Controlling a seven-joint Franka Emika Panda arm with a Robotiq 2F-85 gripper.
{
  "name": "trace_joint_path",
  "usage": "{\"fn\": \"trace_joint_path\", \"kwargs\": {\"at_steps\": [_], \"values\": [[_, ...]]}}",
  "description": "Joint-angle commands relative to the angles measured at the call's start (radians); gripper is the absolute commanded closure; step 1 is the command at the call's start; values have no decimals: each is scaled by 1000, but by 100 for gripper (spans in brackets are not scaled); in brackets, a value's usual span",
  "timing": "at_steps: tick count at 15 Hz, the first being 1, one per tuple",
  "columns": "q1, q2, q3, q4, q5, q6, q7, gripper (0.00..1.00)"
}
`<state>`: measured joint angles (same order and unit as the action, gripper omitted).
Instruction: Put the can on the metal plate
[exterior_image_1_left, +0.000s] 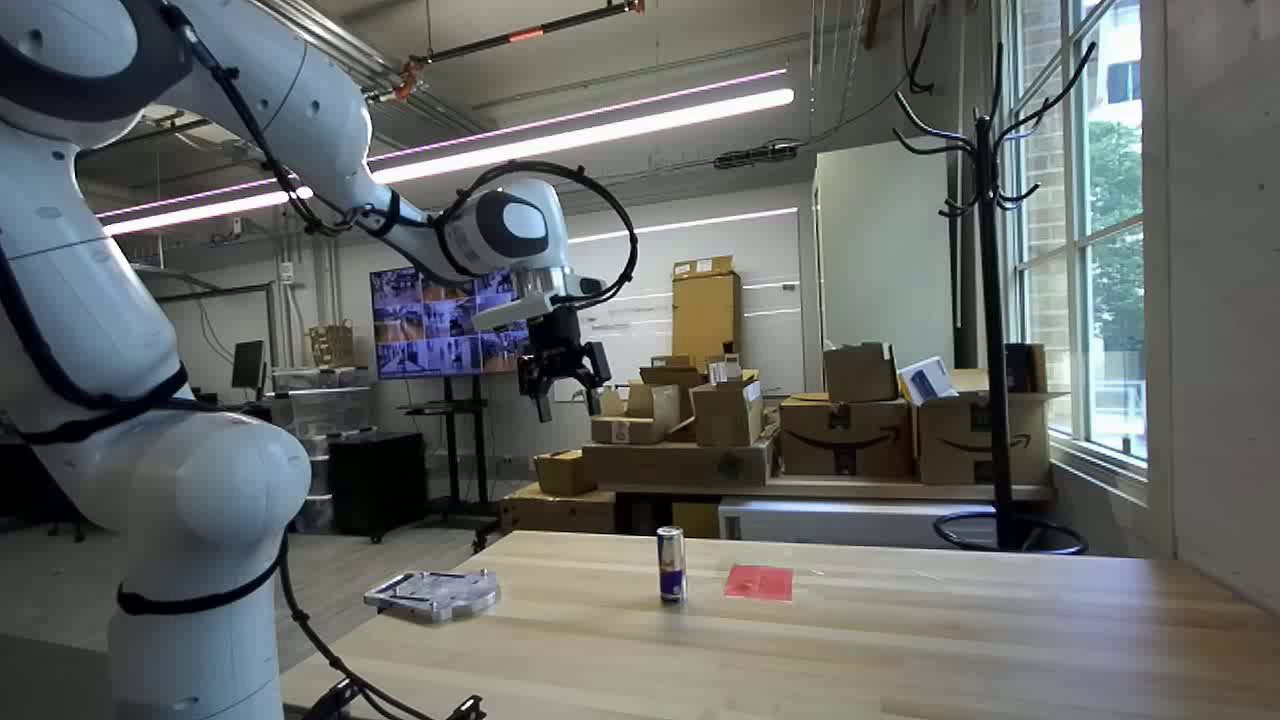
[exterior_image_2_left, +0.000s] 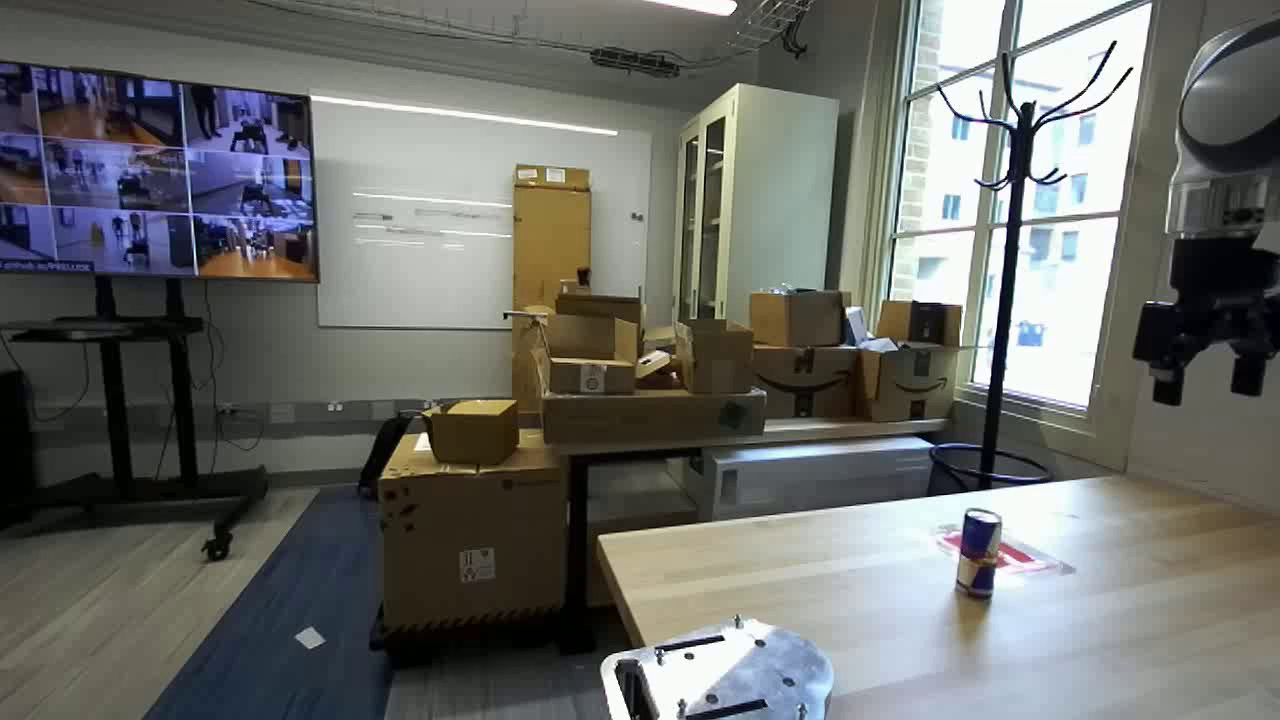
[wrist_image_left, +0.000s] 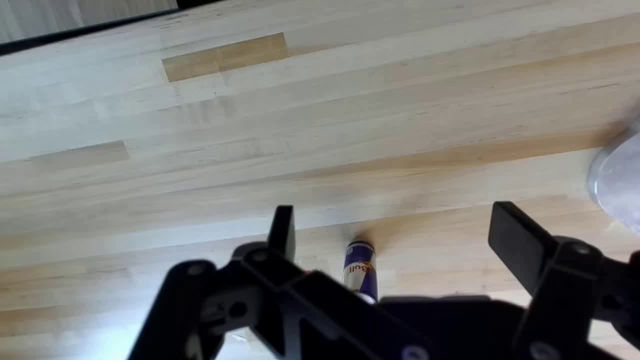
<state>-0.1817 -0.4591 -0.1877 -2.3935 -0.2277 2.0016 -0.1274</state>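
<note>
The can (exterior_image_1_left: 671, 565) is a slim blue and silver cylinder standing upright on the wooden table; it also shows in an exterior view (exterior_image_2_left: 978, 555). In the wrist view the can (wrist_image_left: 360, 265) appears between the fingers, lower in the picture, its top end hidden by the gripper. The silvery metal plate (exterior_image_1_left: 435, 593) lies at the table's edge, and it shows in an exterior view (exterior_image_2_left: 745, 668). Its rounded edge seems to show at the right of the wrist view (wrist_image_left: 620, 180). My gripper (exterior_image_1_left: 568, 405) is open and empty, well above the table and apart from the can.
A flat red sheet (exterior_image_1_left: 758, 582) lies on the table beside the can. Bolts stick up from the plate. Cardboard boxes (exterior_image_1_left: 845, 437) are stacked on a bench behind the table. A black coat stand (exterior_image_1_left: 990, 300) stands near the window.
</note>
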Motion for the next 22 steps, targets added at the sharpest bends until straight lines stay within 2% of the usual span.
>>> {"fn": "trace_joint_path", "kwargs": {"at_steps": [1, 15, 19, 22], "values": [[-2, 1, 1, 2, 1, -2, -1, 0], [-2, 1, 1, 2, 1, -2, -1, 0], [4, 28, 18, 27, -6, 27, 24, 0], [26, 65, 12, 65, 31, 86, 4, 0]]}}
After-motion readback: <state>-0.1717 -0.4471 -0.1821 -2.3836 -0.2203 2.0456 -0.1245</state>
